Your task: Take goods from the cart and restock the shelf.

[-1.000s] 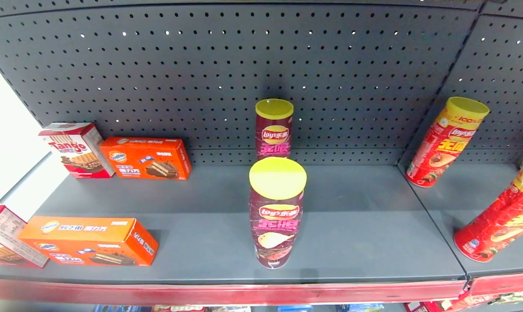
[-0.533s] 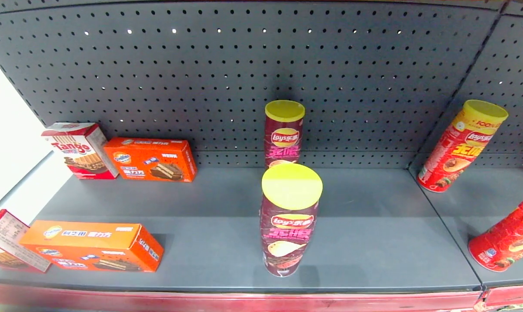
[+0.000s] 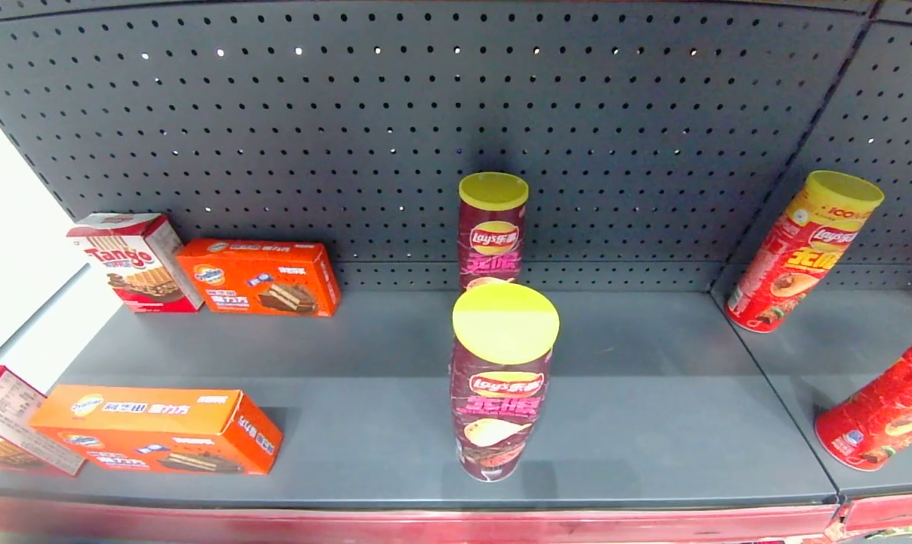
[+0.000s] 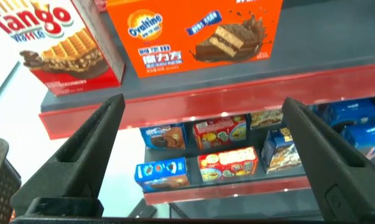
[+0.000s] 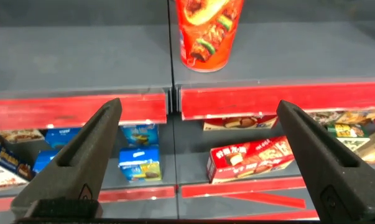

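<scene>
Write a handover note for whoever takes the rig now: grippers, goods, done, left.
Left gripper: open, empty, facing the shelf edge, left end.
Right gripper: open, empty, facing the edge at the section joint, right.
Shelf: two maroon cans upright mid-shelf, one behind the other; two red cans right; two orange boxes, two wafer boxes left.
Done: those goods are shelved.
Left: probably fetch the next item from the cart.
</scene>
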Available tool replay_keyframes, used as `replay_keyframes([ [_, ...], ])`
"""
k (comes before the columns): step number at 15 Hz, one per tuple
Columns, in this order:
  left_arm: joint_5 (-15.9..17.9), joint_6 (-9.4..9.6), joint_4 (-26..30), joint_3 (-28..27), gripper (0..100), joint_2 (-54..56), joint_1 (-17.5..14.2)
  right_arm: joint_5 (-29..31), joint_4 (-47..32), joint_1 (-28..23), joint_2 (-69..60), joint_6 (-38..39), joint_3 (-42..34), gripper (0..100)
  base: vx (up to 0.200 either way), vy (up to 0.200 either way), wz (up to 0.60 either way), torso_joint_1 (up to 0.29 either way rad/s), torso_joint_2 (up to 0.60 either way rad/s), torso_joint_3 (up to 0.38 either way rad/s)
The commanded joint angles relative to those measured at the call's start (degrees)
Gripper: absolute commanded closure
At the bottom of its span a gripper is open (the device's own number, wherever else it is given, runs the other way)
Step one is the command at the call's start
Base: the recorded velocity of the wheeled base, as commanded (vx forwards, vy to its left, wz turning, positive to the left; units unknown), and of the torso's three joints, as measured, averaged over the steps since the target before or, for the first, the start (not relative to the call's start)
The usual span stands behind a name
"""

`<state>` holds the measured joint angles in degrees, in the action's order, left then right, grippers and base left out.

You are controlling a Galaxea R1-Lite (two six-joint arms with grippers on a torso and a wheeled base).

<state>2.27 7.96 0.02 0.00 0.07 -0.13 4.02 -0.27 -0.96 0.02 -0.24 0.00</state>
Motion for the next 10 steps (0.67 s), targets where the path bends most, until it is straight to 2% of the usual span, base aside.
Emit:
replay_keyframes([
  [1,0.1,-0.05,0.0,0.0,0,-0.1,0.0,-0.1,0.0,0.0,0.0,0.0,0.0,0,0.0,0.0,0.0,0.0,0.0,0.0],
  [3,0.2,0.04,-0.1,0.0,0,-0.1,0.0,-0.1,0.0,0.0,0.0,0.0,0.0,0,0.0,0.0,0.0,0.0,0.0,0.0],
  [6,0.4,-0.14,0.1,0.0,0,-0.1,0.0,-0.1,0.0,0.0,0.0,-0.1,0.0,0,-0.2,0.0,0.0,0.012,0.0,0.002],
  [8,0.0,-3.13,0.2,0.0,0,-0.1,0.0,-0.1,0.0,0.0,0.0,-0.1,0.0,0,0.0,0.0,0.0,0.0,0.0,0.0],
  [9,-0.1,-5.59,0.2,0.0,0,-0.1,0.0,-0.1,0.0,0.0,0.0,-0.1,0.0,0,0.0,0.0,0.0,0.0,0.0,0.0],
  [10,-0.2,-6.2,0.2,0.0,0,-0.1,0.0,-0.1,0.0,0.0,0.0,-0.1,0.0,0,0.0,0.0,0.0,0.0,0.0,0.0],
])
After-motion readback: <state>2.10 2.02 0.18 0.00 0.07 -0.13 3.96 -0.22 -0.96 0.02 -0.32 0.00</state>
